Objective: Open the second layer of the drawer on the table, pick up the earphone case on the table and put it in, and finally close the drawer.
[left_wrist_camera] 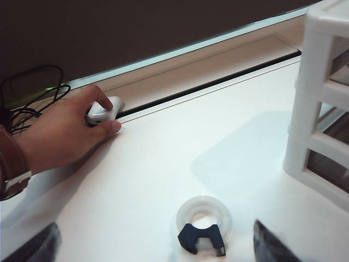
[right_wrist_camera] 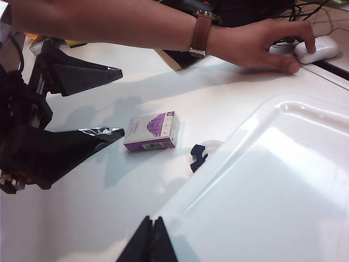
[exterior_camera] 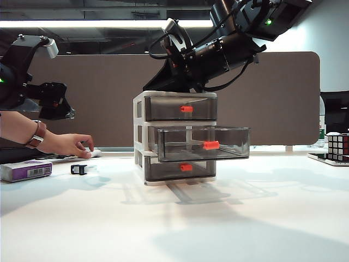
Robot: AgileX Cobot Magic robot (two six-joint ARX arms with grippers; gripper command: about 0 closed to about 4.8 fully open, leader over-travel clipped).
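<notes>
The second layer point(exterior_camera: 203, 143) of the drawer point(exterior_camera: 175, 136) stands pulled out. A person's hand point(left_wrist_camera: 65, 131) touches the earphone case point(left_wrist_camera: 104, 109) on the bench point(exterior_camera: 229, 218). The left end effector point(left_wrist_camera: 155, 240) hovers wide open; the right end effector point(right_wrist_camera: 150, 240), above the drawer, has its fingertips together.

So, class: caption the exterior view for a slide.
Middle tray pulled open; a person's hand touches the earphone case on the table.

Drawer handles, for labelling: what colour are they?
Red-orange; the handles show best in the exterior view.
</notes>
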